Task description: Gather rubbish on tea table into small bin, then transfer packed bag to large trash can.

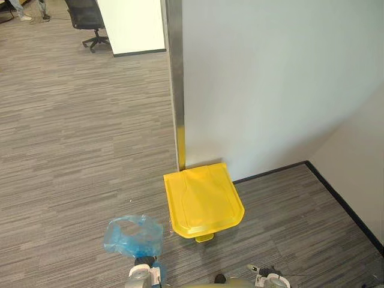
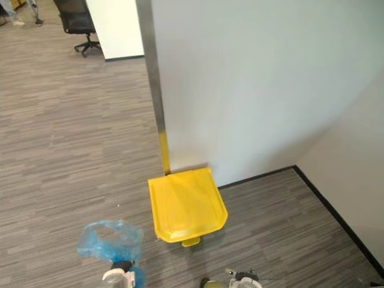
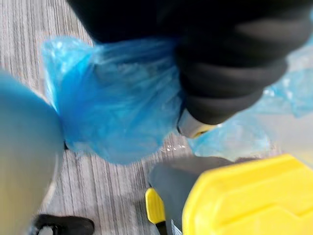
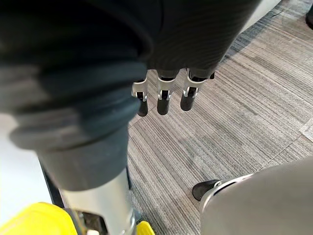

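A large trash can with a shut yellow lid point(image 1: 204, 201) stands on the carpet against the white wall, its yellow pedal point(image 1: 204, 238) facing me. My left hand point(image 1: 143, 275) is low in the left eye view, just left of the can, shut on a crumpled blue rubbish bag point(image 1: 133, 237) that bulges above it. In the left wrist view the blue bag point(image 3: 117, 103) hangs beside the yellow lid point(image 3: 244, 196). My right hand point(image 4: 164, 98) hangs over the carpet to the right of the can, fingers straight and holding nothing.
A metal pillar point(image 1: 175, 78) and the white wall point(image 1: 270, 78) rise right behind the can, and the wall turns a corner at the right point(image 1: 360, 162). Open carpet spreads to the left. A black office chair point(image 1: 87, 18) stands far back.
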### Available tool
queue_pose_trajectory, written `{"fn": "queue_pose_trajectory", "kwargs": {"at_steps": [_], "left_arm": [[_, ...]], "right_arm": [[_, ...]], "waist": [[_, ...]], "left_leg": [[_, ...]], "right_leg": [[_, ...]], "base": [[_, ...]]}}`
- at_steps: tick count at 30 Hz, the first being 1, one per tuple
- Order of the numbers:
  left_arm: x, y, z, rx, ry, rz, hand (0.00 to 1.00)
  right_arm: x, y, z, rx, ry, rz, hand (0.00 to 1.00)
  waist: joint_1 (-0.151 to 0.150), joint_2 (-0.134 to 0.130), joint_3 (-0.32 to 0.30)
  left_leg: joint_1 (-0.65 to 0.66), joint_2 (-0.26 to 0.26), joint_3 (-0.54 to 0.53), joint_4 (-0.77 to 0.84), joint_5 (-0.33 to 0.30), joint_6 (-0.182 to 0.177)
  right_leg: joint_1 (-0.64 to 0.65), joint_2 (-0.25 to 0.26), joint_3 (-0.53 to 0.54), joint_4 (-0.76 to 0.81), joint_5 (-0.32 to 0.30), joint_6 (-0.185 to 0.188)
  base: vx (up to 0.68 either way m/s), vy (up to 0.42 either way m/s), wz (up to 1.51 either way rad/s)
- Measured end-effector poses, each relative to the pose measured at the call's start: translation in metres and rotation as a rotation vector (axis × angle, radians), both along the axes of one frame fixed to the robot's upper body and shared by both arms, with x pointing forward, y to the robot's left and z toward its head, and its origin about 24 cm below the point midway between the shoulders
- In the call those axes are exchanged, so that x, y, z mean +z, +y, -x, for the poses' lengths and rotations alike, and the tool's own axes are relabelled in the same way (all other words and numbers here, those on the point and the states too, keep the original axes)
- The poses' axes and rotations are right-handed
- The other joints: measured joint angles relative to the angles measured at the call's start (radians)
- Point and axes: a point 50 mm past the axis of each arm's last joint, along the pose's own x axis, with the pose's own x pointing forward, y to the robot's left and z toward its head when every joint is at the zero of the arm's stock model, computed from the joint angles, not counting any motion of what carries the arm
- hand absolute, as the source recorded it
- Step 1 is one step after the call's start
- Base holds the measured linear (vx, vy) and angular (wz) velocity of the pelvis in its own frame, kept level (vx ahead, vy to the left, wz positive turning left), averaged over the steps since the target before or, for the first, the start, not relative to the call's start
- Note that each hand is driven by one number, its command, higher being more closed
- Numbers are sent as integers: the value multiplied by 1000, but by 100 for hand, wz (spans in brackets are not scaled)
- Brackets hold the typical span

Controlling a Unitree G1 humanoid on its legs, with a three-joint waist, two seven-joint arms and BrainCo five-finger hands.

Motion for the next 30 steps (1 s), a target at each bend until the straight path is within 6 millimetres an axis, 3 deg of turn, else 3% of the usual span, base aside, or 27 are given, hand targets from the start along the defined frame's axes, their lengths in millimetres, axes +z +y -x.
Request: {"fn": "queue_pose_trajectory", "kwargs": {"at_steps": [7,12,14,15,17,18,19,23,25,26,27,30], "left_arm": [[-2,5,7,5,19,-10,100],[-1,7,7,16,15,-13,100],[2,10,2,21,-8,-20,100],[2,10,1,22,-14,-21,100],[3,13,-1,45,-25,-22,100],[4,13,-2,50,-28,-24,100],[4,14,-3,47,-32,-28,100],[5,14,-4,47,-35,-31,100],[5,9,-9,75,-49,-10,100],[6,7,-12,78,-55,-2,100],[8,2,-21,79,-80,12,100],[9,-8,-27,75,-97,37,100]], "right_arm": [[0,0,0,17,1,5,0],[3,-1,-8,42,-25,16,0],[5,3,-12,60,-49,20,0],[5,2,-11,62,-51,23,0],[10,-2,-18,61,-95,44,0],[10,-1,-19,61,-103,44,0],[10,0,-19,69,-100,42,0],[12,1,-27,74,-121,42,0],[10,2,-23,49,-95,36,0],[11,1,-27,45,-103,37,0],[14,-2,-32,2,-123,44,0],[14,-9,-25,-25,-117,58,0]], "waist": [[14,1,8],[18,-6,14],[17,-27,35],[15,-31,40],[8,-31,59],[11,-36,62],[14,-43,66],[16,-48,70],[37,-32,79],[41,-18,89],[34,-8,117],[38,3,109]], "left_leg": [[0,-9,32,-17,10,9],[-28,-19,73,-9,-1,17],[-34,-26,46,49,-53,36],[-32,-29,36,70,-69,35],[-5,-31,-11,150,-117,69],[5,-31,-17,161,-129,71],[19,-29,-29,177,-146,80],[60,-28,-53,215,-209,79],[66,-7,-53,271,-271,34],[68,3,-54,278,-273,30],[83,-4,-72,293,-261,12],[119,-8,-117,293,-261,12]], "right_leg": [[10,2,39,-86,67,7],[-53,-8,80,-46,59,30],[-103,-42,56,143,-20,72],[-121,-53,51,214,-34,73],[-258,-86,34,570,-42,78],[-277,-88,36,601,-59,74],[-295,-90,32,602,-82,67],[-344,-68,-6,331,-51,47],[-248,-37,-16,218,-15,64],[-248,-32,-19,234,-29,70],[-252,-51,-21,324,-43,43],[-250,-70,-8,427,-132,40]], "base": [[-63,25,-15],[-42,23,-34],[-36,51,24],[-41,69,55],[10,79,61],[56,40,44],[90,25,40],[206,-26,25],[381,-84,-10],[477,-77,10],[370,-56,38],[246,-51,40]]}}
